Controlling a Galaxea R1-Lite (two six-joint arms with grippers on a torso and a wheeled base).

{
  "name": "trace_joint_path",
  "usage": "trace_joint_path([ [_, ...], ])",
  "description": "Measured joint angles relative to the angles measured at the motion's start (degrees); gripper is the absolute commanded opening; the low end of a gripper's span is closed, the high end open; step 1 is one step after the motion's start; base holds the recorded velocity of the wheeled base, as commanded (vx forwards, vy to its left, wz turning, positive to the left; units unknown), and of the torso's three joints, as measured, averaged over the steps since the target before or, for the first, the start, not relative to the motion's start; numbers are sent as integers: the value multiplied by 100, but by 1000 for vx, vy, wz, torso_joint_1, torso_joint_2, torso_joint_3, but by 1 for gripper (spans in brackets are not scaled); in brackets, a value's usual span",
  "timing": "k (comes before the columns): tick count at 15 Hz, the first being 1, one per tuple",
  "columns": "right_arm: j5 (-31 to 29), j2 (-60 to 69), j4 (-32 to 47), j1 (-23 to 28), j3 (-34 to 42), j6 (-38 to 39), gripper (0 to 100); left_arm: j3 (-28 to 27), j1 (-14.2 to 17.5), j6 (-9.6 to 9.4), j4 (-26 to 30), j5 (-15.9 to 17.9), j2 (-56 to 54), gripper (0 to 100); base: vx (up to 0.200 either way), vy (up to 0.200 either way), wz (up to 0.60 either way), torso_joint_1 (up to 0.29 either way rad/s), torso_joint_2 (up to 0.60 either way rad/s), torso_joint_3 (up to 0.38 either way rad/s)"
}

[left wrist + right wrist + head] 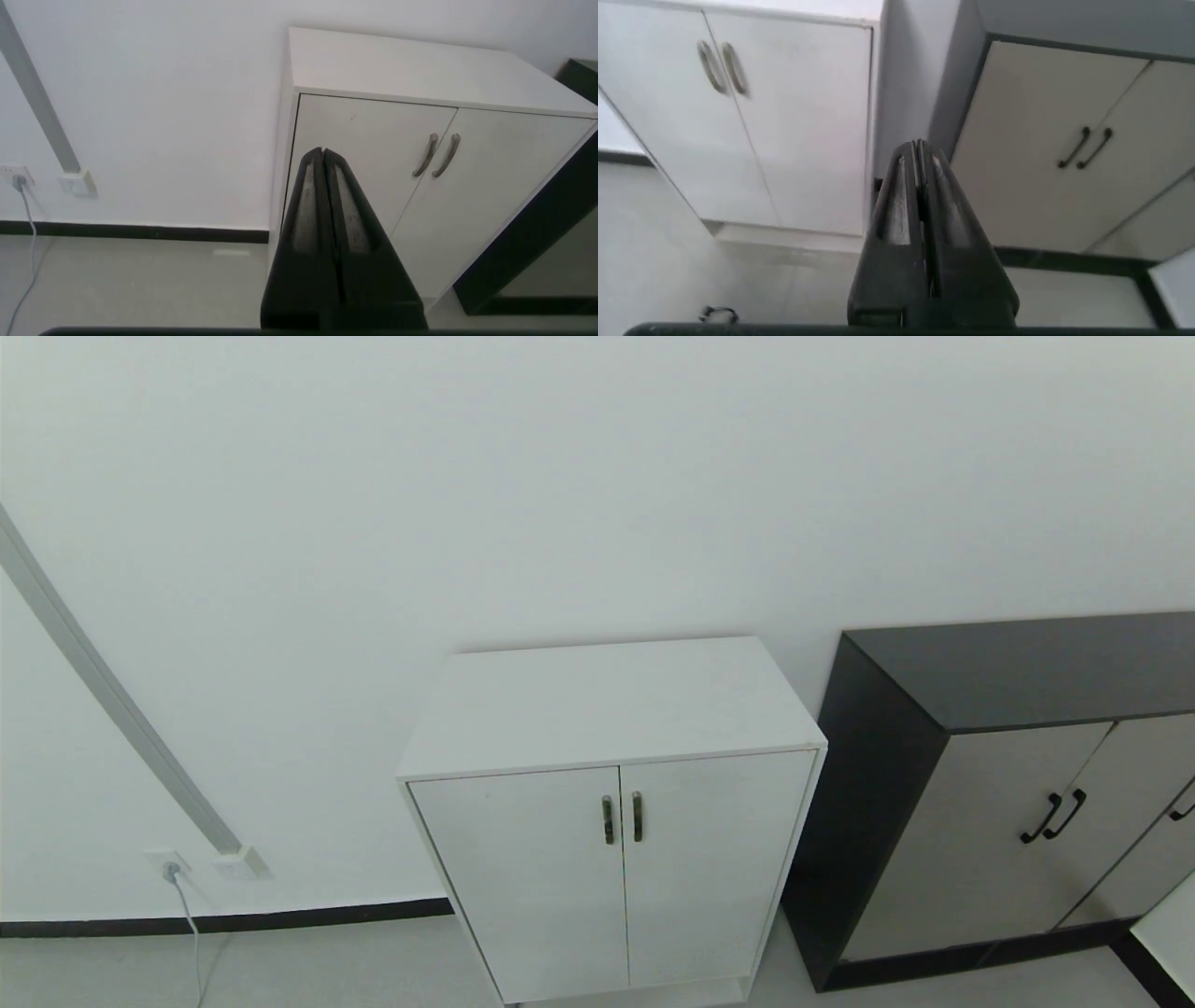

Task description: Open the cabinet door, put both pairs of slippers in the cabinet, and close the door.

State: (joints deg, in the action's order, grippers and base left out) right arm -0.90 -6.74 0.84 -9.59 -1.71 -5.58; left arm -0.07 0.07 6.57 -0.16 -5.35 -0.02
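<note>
- Cabinet [611,709], white, stood against the wall in the middle of the head view. Both doors [523,877] were shut and flush, and the two slim upright handles [623,818] sat side by side at the seam between them.
- The left gripper [322,154] hung in front of the white unit, well apart from it, and pointed toward its left front edge. The two fingers [304,210] were pressed flat together with nothing between them.
- The right gripper [920,147] was held low over the floor [663,243], also clear of the furniture, and aimed at the narrow gap between the white unit and its dark neighbour. Its fingers were closed on each other too, and it held nothing.
- A black cabinet [1018,663] stood just beside the white one on the robot's right, its pale doors shut and its curved dark pulls [1052,817] paired.
- On the wall to the left, a grey conduit [93,681] slanted down to a small box. A socket [168,868] beside the box held a plug, and its cable dropped to the floor.
- A black skirting strip [233,922] ran along the foot of the wall.
</note>
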Motion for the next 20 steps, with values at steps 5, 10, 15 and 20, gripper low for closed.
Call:
trace_joint_path([
  [5,1069,112,22,-29,50,296,0,-4,0,0,0,2,0,0,0,0,0,0,0,0],
  [10,809,-26,-77,249,152,-108,0,-4,0,2,5,2,0,0,0,0,0,0,0,0],
  [15,741,112,-71,555,171,266,0,-6,0,7,0,0,0,0,0,0,0,0,0,0],
  [20,695,294,-68,1102,171,307,0,-4,0,7,0,0,0,0,0,0,0,0,0,0],
])
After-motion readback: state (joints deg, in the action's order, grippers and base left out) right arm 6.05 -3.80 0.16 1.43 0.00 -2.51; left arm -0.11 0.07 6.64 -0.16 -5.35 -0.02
